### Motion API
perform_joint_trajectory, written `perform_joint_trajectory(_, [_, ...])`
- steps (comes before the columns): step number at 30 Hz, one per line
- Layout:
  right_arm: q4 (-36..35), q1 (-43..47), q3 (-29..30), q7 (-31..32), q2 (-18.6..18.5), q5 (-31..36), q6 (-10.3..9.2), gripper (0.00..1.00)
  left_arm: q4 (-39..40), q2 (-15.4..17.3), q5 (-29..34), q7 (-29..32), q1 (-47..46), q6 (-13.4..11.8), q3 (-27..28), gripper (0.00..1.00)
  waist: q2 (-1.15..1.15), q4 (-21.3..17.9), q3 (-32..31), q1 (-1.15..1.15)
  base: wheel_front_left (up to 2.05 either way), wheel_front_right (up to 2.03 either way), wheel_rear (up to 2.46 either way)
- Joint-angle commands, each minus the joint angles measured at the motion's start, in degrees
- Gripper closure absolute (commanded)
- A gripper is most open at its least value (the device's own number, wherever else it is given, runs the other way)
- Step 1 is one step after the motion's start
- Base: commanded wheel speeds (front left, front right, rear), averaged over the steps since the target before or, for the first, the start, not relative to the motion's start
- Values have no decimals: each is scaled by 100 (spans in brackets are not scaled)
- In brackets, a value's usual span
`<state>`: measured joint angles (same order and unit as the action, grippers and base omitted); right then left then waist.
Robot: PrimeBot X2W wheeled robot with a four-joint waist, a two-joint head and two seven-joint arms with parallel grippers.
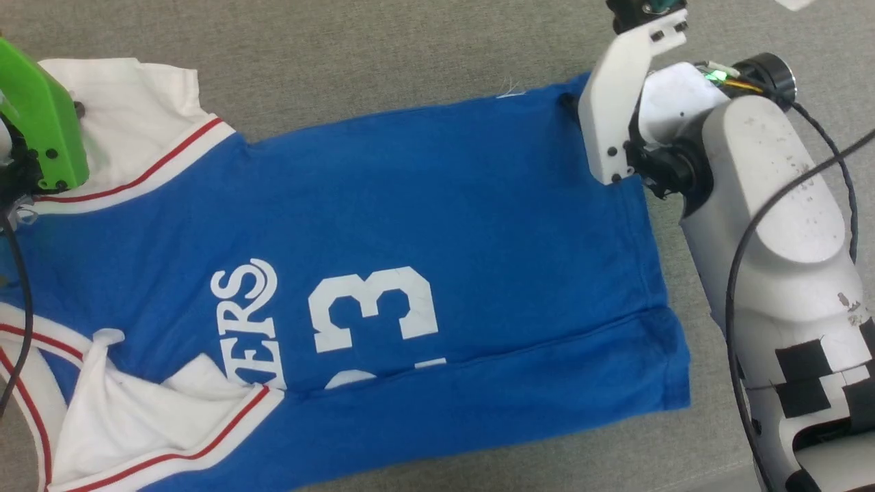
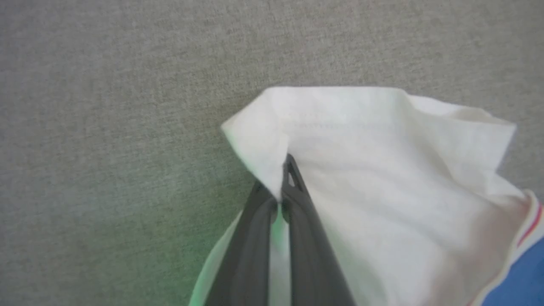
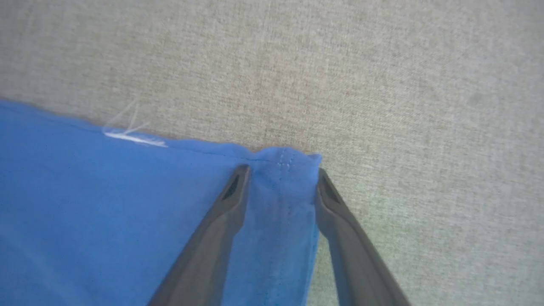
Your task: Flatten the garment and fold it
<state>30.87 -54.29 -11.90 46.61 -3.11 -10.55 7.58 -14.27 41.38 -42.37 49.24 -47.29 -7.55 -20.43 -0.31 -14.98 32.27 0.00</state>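
The garment [image 1: 444,225], a bright blue jersey with white letters and numerals, lies spread across the grey surface, its near long edge folded up over the lower numerals. Its white, red-piped sleeves lie at the left. In the left wrist view my left gripper [image 2: 278,182] is shut on the edge of the white sleeve [image 2: 382,170]. In the right wrist view my right gripper [image 3: 282,172] stands open, its two fingers straddling the far hem corner [image 3: 280,199] of the blue cloth, which bunches slightly between them.
A grey woven surface [image 1: 410,55] lies under everything, with bare room beyond the garment's far edge. My pale right forearm [image 1: 772,225] with a black cable runs along the right side. A green housing [image 1: 41,130] sits over the far sleeve.
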Motion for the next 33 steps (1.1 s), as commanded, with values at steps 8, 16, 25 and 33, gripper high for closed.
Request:
perform_joint_trajectory(8, [-304,348,-152,-924,24,195,-9,100,41,-163,-121,-1141,476,365,154,100,31,53,-269,0,0,0,0])
perform_joint_trajectory(16, [-879,1633,23,-3089,-169,204,-9,100,632,-488,-134,-3492,1755,787,546,100,31,366,-1050,0,0,0,0])
perform_joint_trajectory(25, [-1247,3077,414,-3881,-439,71,-9,100,1182,-710,-449,-4223,3467,603,769,100,31,687,-1853,0,0,0,0])
perform_joint_trajectory(33, [-1553,3926,601,-3095,-661,-100,-9,100,1235,-645,-663,-3910,4482,454,640,100,31,946,-2157,0,0,0,0])
